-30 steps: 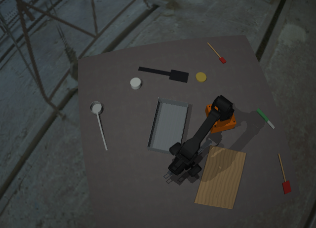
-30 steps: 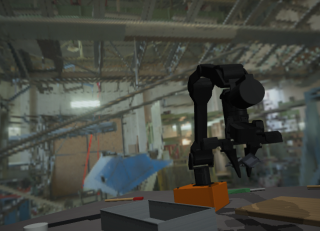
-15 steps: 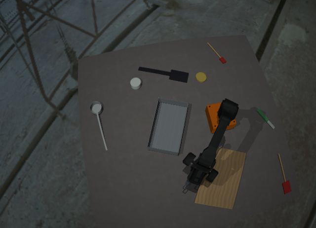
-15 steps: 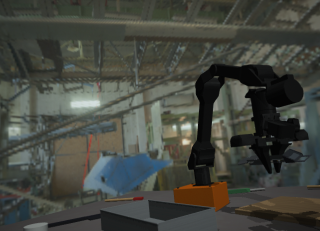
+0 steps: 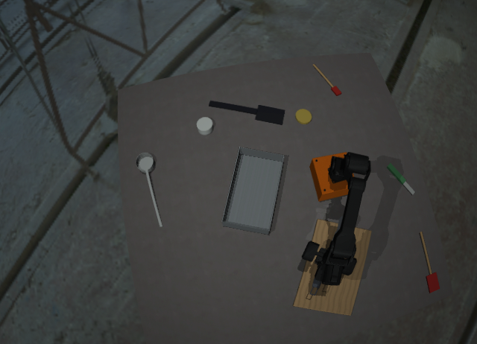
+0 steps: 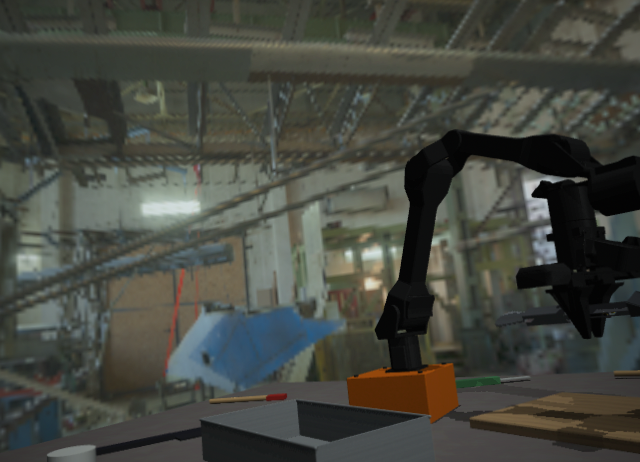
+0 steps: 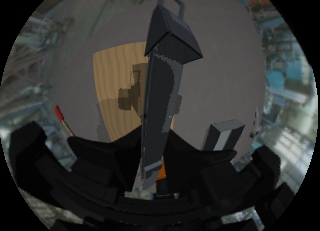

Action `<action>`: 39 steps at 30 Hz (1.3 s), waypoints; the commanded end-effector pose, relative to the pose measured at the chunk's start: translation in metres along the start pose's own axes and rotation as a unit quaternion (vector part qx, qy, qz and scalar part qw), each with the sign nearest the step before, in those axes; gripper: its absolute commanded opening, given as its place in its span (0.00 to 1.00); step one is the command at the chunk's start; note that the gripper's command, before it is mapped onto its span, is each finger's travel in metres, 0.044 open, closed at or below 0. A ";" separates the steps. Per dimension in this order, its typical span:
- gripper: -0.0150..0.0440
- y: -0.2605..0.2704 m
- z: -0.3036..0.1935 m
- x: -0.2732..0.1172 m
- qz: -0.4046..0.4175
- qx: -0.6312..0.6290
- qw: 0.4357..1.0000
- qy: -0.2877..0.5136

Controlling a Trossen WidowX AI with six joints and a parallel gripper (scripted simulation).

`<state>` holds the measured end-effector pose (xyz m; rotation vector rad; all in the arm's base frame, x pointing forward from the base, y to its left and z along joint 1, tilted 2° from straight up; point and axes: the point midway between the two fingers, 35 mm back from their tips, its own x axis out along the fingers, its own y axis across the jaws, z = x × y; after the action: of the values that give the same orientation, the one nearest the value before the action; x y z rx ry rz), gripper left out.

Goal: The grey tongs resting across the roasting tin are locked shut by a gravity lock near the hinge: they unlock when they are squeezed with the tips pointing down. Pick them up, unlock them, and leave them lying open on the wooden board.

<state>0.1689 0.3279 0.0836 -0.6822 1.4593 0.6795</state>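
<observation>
My gripper [image 5: 321, 283] [image 6: 589, 320] is shut on the grey tongs [image 6: 535, 319] [image 7: 163, 85] and holds them roughly level, well above the wooden board [image 5: 340, 298] [image 6: 568, 421] [image 7: 110, 85]. In the top view only a small end of the tongs [image 5: 310, 295] sticks out below the arm, over the board's near left part. In the wrist view the tongs run straight away from the fingers as one narrow bar. The grey roasting tin [image 5: 262, 152] [image 6: 315, 441] stands empty in the middle of the table, left of the board.
The arm's orange base [image 5: 323, 179] [image 6: 408, 390] sits behind the board, right of the tin. A black spatula [image 5: 250, 110], white cylinder [image 5: 204, 125], yellow disc [image 5: 303, 116] and ladle [image 5: 150, 190] lie further left and back. Two red spatulas [image 5: 327, 80] [image 5: 429, 263] and a green-handled knife [image 5: 400, 177] lie to the right.
</observation>
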 end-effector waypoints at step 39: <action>0.00 0.070 -0.015 -0.017 0.007 -0.110 0.966 -0.234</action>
<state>0.1049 0.3604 0.0944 -0.6551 1.0271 0.9379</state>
